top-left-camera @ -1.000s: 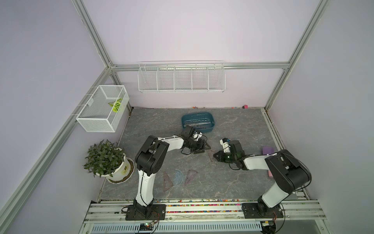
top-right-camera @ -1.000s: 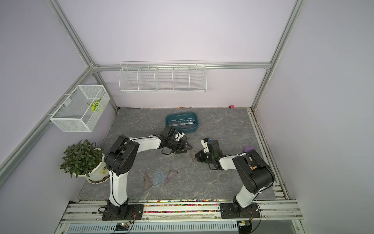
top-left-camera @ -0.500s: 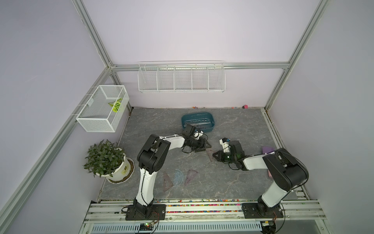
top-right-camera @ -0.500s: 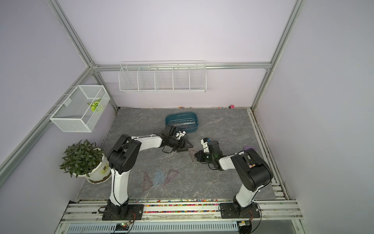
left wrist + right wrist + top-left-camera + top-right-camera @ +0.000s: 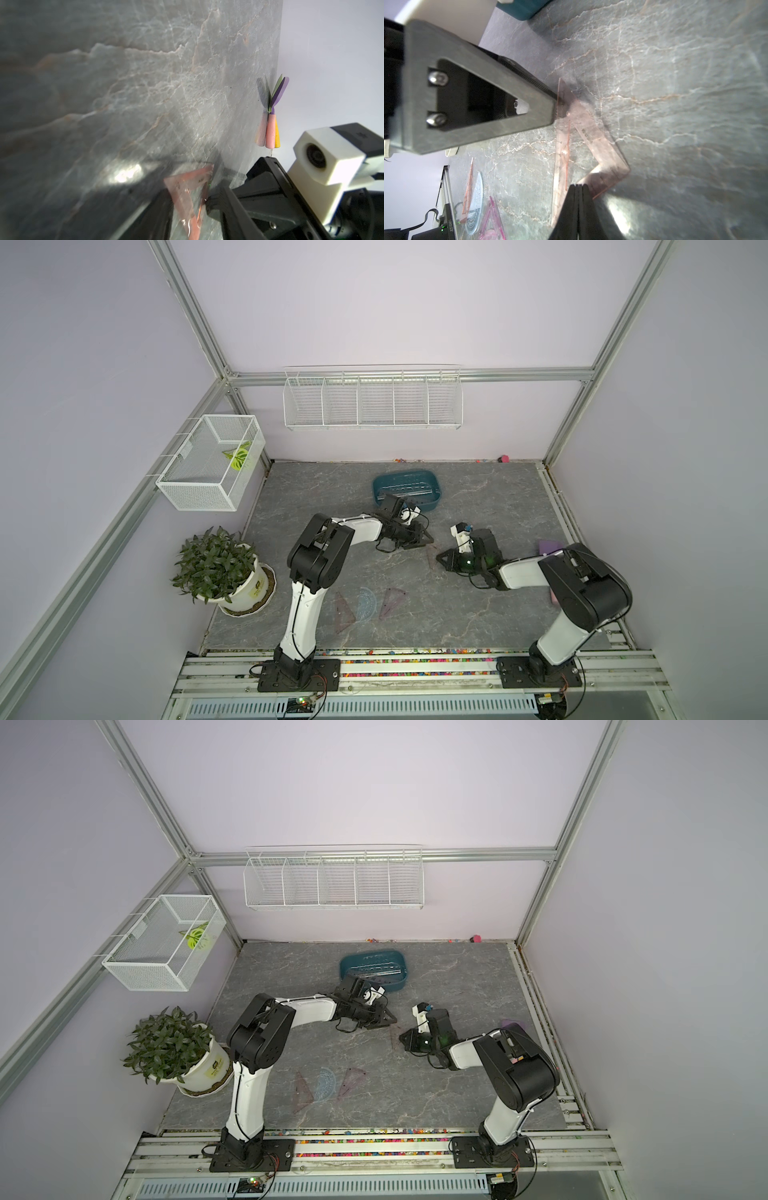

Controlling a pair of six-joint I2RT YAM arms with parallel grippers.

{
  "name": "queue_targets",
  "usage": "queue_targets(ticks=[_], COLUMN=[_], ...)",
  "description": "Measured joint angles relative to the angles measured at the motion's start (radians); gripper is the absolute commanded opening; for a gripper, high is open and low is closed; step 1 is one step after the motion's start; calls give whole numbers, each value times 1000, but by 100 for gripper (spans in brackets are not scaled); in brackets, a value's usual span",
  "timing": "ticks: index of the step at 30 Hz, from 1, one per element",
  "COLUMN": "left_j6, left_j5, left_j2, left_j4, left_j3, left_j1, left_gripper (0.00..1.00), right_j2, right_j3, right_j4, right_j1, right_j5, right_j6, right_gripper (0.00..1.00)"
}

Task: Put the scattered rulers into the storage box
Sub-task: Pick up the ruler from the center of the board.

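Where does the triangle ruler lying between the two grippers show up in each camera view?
In a top view: the triangle ruler, faint, just below the picture's middle.
In a top view: much the same spot.
Left wrist: pinkish, at the bottom edge, near the middle.
Right wrist: a hollow pink triangle at the centre.
Shared landmark: the right gripper, shut, its tip at the ruler in all four.

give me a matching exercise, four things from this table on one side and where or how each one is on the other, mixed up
1 storage box
2 protractor
3 potted plant
4 right pincer

a between two triangles
b tips shut, at the pink triangle's edge
c back half of the table, straight rulers inside
d table edge, left arm's side

Pairs: 1-c, 2-a, 3-d, 4-b
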Motion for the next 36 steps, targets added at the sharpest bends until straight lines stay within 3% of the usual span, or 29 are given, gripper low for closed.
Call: queue_targets(ticks=[12,22,36], left_j6=[38,56,30], left_j5=[-21,-43,-116], left_j2=[35,39,-89], left_j4=[6,8,-103], left_j3=[34,35,-25], left_j1=[-14,-21,-34], left_gripper=[21,1,0], right_j2=[0,-7,-296], right_j3=[-4,-5,-8], right_j4=[6,-7,-339], right_j1=[0,-2,-141], right_j5=[0,0,7], right_j6=[0,-1,-48], right_gripper=[8,8,9])
